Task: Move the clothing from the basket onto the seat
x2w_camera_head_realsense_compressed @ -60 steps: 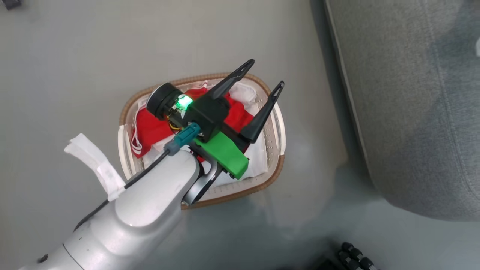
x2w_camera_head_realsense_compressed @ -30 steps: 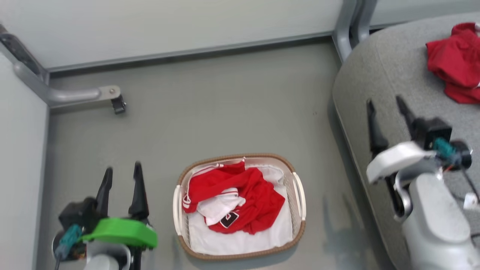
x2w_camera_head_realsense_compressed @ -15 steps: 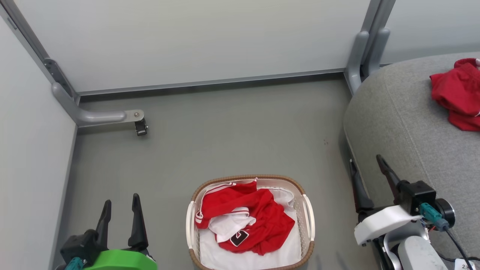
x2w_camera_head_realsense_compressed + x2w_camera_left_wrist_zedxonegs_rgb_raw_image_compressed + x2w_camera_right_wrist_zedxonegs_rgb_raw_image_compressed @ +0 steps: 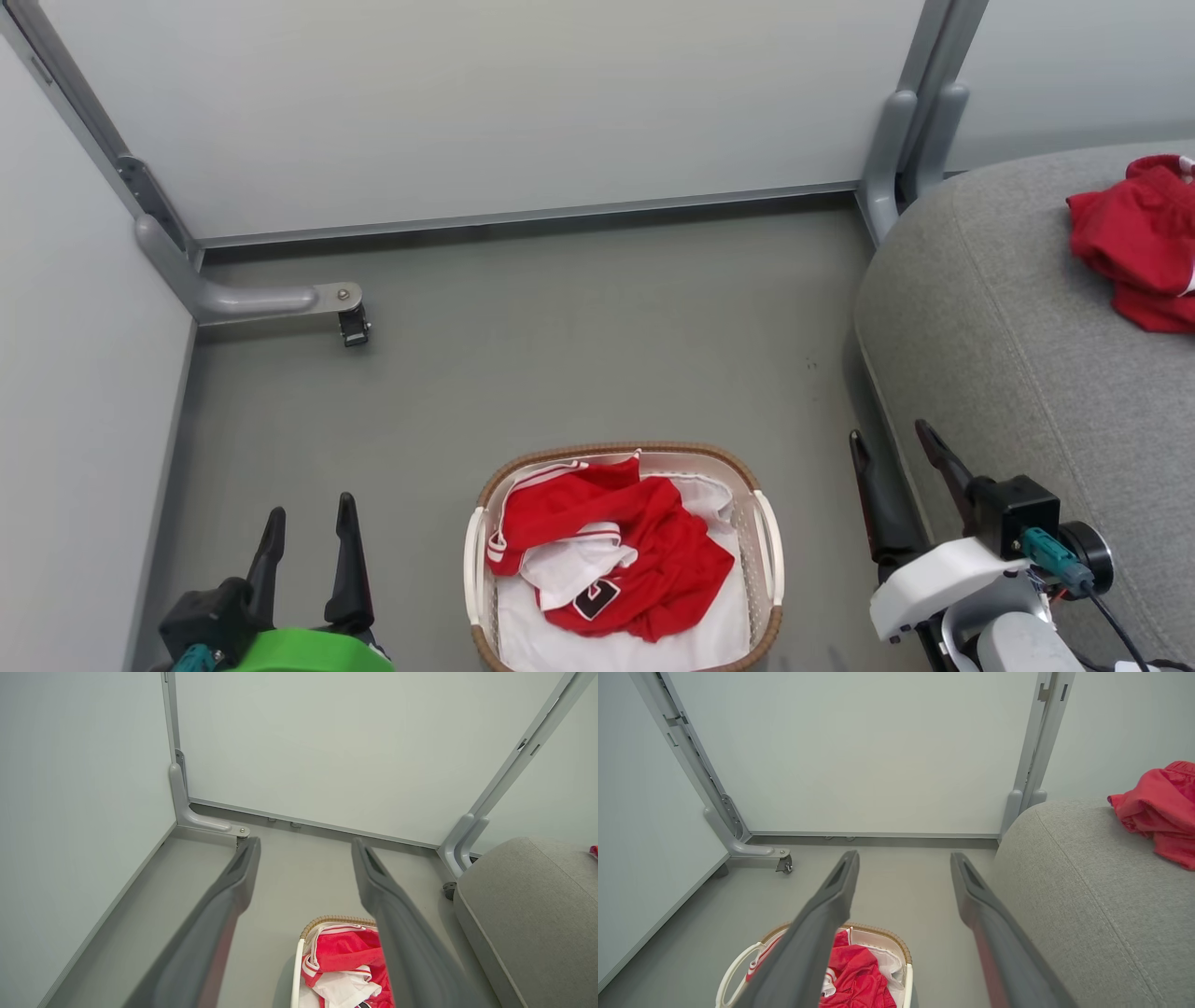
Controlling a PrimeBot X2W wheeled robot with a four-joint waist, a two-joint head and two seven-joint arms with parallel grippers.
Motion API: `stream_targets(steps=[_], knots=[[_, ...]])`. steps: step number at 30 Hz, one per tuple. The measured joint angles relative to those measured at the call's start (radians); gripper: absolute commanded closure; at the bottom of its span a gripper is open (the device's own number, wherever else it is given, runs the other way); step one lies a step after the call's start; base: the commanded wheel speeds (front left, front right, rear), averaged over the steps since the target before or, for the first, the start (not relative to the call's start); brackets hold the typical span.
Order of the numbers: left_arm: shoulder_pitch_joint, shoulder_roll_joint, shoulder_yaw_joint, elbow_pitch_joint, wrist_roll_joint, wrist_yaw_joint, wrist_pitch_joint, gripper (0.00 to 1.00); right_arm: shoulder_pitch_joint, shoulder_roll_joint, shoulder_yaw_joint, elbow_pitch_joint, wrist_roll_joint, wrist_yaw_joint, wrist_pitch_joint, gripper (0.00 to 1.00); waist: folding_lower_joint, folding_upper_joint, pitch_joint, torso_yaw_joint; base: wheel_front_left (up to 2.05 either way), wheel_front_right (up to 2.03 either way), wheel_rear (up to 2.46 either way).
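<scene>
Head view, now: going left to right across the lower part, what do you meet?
Left gripper → basket with red clothing inside → right gripper → red jersey lying on the seat.

The basket (image 4: 709,453) is cropped along the bottom.

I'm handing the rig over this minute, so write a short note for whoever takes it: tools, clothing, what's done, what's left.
Left tool: open, empty, to the left of the basket.
Right tool: open, empty, between the basket and the seat.
Done: one red jersey lies on the seat.
Left: the red clothing in the basket, on the white liner, has to go onto the seat.
</scene>
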Motion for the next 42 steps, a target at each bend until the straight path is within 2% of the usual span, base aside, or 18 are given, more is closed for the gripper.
stream_targets(steps=[14,22,32,42], knots=[[-0.005,-0.004,0.009,0.008,0.008,-0.011,0.0,0.0,-0.008,0.0,0.009,0.002,0.001,0.0,0.0,0.0,0.0,0.0,0.02,-0.013,0.0,0.0,0.0],[-0.079,-0.005,-0.024,0.01,0.026,-0.021,0.0,0.0,-0.059,0.0,-0.035,-0.037,-0.026,0.0,0.0,0.0,0.0,0.0,0.077,-0.022,0.0,0.0,0.0],[-0.409,0.015,-0.196,0.189,0.109,-0.046,0.091,0.0,-0.202,0.0,-0.072,-0.135,-0.053,0.0,0.0,0.0,0.0001,0.0,0.242,-0.038,0.0,0.0,0.0],[-0.678,0.028,-0.423,0.537,0.179,-0.053,0.154,0.0,-0.335,-0.001,-0.058,-0.208,-0.046,0.0,0.0,0.0,0.0002,0.0,0.482,-0.077,0.0,0.0,0.0]])
